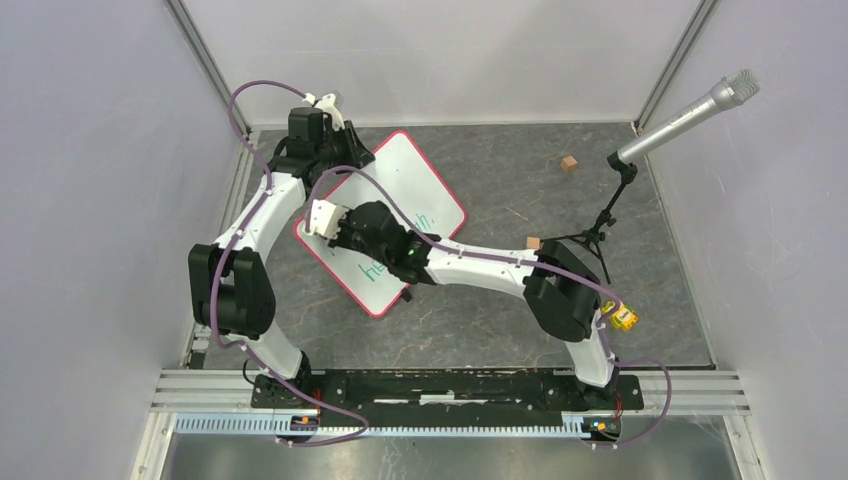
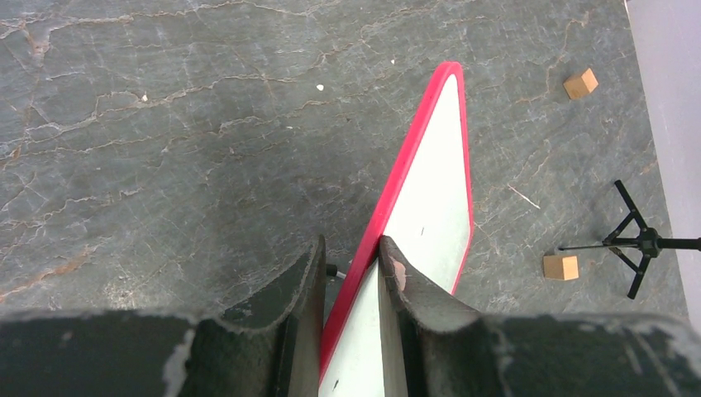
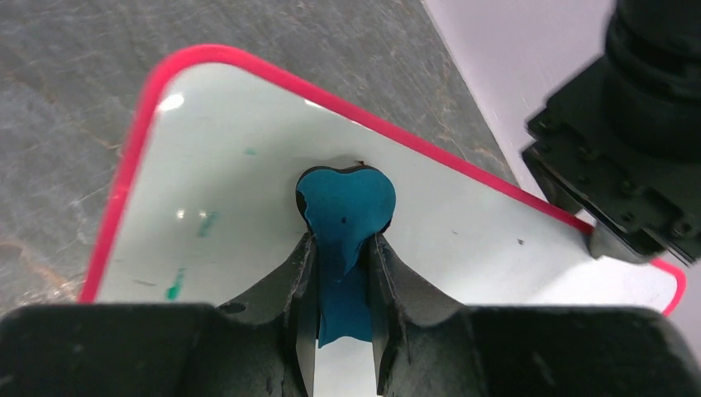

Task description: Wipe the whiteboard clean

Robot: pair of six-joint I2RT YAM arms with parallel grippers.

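Observation:
The whiteboard (image 1: 425, 180) is held slanted above the grey floor, white with a thin red rim, with green handwriting (image 1: 385, 262) on its near half. My left gripper (image 1: 340, 158) is shut on its far-left rim; in the left wrist view the red edge (image 2: 434, 190) runs between the fingers of that gripper (image 2: 351, 258). My right gripper (image 1: 335, 225) hovers over the board's left part, shut on a blue cloth (image 3: 347, 203) that presses on the white surface (image 3: 231, 157). A few green smudges (image 3: 175, 281) show left of the cloth.
Two small wooden cubes (image 1: 569, 164) (image 1: 533, 243) lie right of the board. A microphone (image 1: 690, 112) on a black tripod (image 1: 603, 228) stands at the right. Grey walls close in the floor on three sides. The left arm's wrist (image 3: 636, 165) looms by the board's corner.

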